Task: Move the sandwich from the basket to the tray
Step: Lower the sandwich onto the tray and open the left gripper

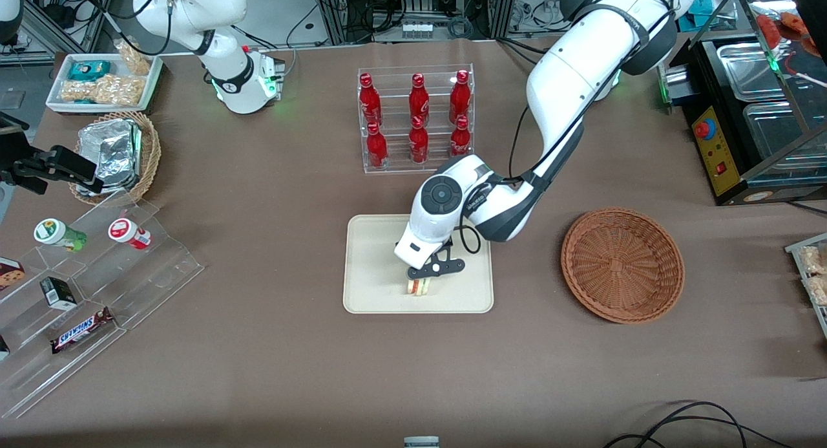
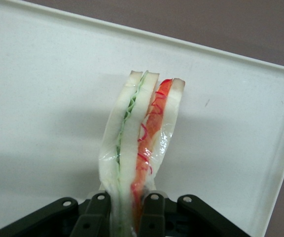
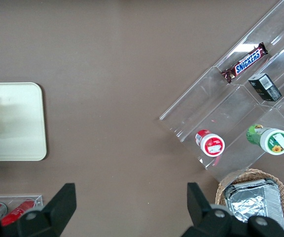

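Brown bench (image 1: pixel 271 344), cluttered lab. My fingers (image 1: pixel 423 281) clamped on sandwich (image 2: pixel 141 143) over tray (image 1: pixel 368 267); long axis runs away from fingers, layers edge-up. Basket (image 1: pixel 621 264) nearby.

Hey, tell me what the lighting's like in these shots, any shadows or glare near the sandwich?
Front view: even overhead light, the gripper shading the tray beside the sandwich. Left wrist view: the sandwich is sharp, its wrap glinting; soft shadow bands cross the tray; the fingers clamp it.
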`<action>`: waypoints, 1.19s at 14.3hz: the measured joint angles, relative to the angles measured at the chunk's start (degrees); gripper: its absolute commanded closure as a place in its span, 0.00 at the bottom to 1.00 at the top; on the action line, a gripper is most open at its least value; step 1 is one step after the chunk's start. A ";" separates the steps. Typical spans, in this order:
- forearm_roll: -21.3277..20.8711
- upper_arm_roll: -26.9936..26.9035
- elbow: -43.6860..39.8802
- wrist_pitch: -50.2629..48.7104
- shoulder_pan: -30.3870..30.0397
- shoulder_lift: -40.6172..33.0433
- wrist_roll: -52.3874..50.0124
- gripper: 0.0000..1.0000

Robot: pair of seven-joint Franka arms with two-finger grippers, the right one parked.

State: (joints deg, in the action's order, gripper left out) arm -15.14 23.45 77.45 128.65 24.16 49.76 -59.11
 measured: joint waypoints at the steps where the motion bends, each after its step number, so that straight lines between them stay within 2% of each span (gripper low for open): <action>1: 0.01 -0.01 -0.03 -0.02 -0.01 0.02 -0.01 0.88; 2: 0.18 0.00 -0.05 -0.02 0.00 0.02 -0.06 0.84; 3: 0.41 0.00 -0.05 -0.02 0.00 0.02 -0.07 0.72; 4: 0.58 0.00 -0.05 -0.03 0.00 0.02 -0.14 0.39; 5: 0.84 0.00 -0.05 -0.04 0.00 0.02 -0.19 0.00; 9: 1.87 0.05 -0.36 -0.34 0.00 -0.03 -0.25 0.00; 12: 1.89 0.23 -2.26 -4.78 -0.03 -2.26 -0.25 0.00; 17: 1.81 -0.24 -3.44 -22.43 -0.41 -15.90 -0.27 0.00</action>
State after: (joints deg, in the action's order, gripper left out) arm -13.33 23.20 74.01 106.22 23.75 33.86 -59.38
